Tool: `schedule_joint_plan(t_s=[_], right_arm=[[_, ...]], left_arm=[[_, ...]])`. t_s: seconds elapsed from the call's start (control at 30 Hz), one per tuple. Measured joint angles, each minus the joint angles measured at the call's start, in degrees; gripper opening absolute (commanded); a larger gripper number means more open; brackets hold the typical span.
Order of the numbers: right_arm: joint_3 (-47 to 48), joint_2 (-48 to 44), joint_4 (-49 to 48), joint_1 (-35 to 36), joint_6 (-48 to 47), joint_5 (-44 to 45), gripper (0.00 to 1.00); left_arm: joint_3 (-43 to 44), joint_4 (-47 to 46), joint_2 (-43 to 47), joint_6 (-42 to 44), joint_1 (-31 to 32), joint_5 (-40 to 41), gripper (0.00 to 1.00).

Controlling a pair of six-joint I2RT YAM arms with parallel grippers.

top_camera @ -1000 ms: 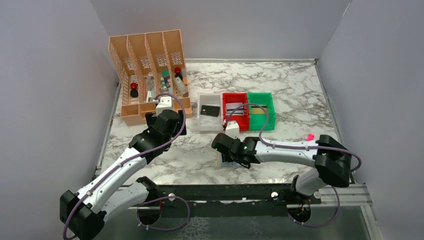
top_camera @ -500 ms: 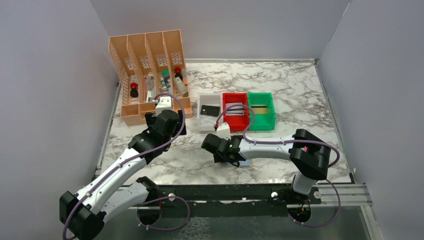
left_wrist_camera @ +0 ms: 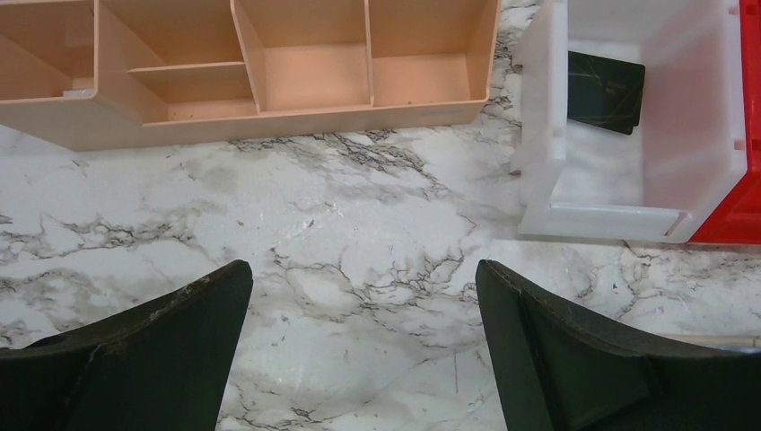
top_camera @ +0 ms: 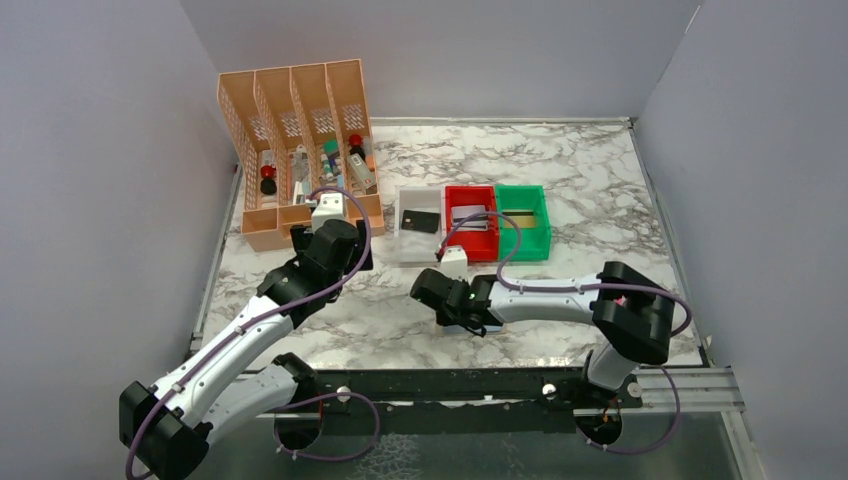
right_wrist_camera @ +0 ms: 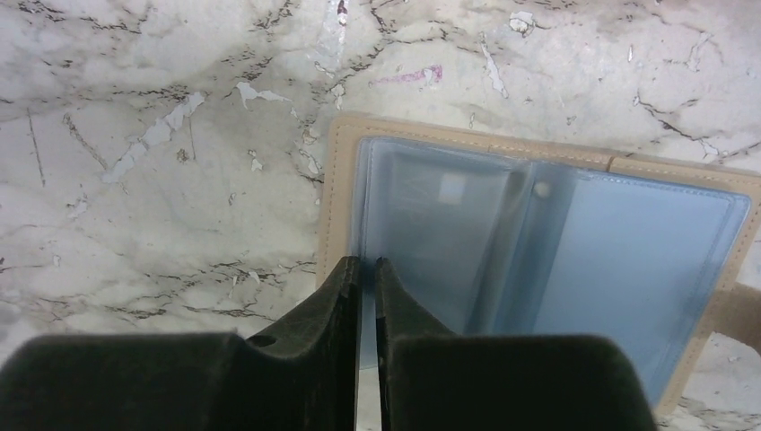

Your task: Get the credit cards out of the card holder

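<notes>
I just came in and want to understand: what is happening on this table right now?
The right claw is down on the open card holder, its fingers almost together at one edge of it; whether it grips anything is unclear. One black card lies in the white bin, a silver card in the red bin, a gold-striped card in the green bin. The left claw hangs open over the marble table, holding nothing.

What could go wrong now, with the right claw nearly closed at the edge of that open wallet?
The right gripper has its fingers almost together at the left edge of the card holder. They may pinch the holder's own blue panel rather than a card, and drag or lift the whole thing. Nothing pins the holder down: the left gripper hangs open over the table near the white bin, so the holder could slide.
</notes>
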State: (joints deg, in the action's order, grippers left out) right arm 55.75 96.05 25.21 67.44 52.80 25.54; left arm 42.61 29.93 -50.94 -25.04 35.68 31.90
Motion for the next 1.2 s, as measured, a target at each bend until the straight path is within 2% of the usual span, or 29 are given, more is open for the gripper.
schedule_joint_plan(t_s=[0.27,0.7,1.2], right_arm=[[-2.19,-2.29,-1.22,0.0,-0.66,-0.87,0.01],[-4.63,-9.42,-3.52,0.0,-2.71,-2.93,0.01],[-18.14,-22.12,-10.49,-6.6,0.22,-6.64,0.06]], left_arm=[[0.0,0.0,-0.09,0.0,0.0,-0.28,0.99],[0.0,0.0,-0.09,0.0,0.0,-0.5,0.99],[0.0,0.0,-0.79,0.0,0.0,-0.66,0.99]])
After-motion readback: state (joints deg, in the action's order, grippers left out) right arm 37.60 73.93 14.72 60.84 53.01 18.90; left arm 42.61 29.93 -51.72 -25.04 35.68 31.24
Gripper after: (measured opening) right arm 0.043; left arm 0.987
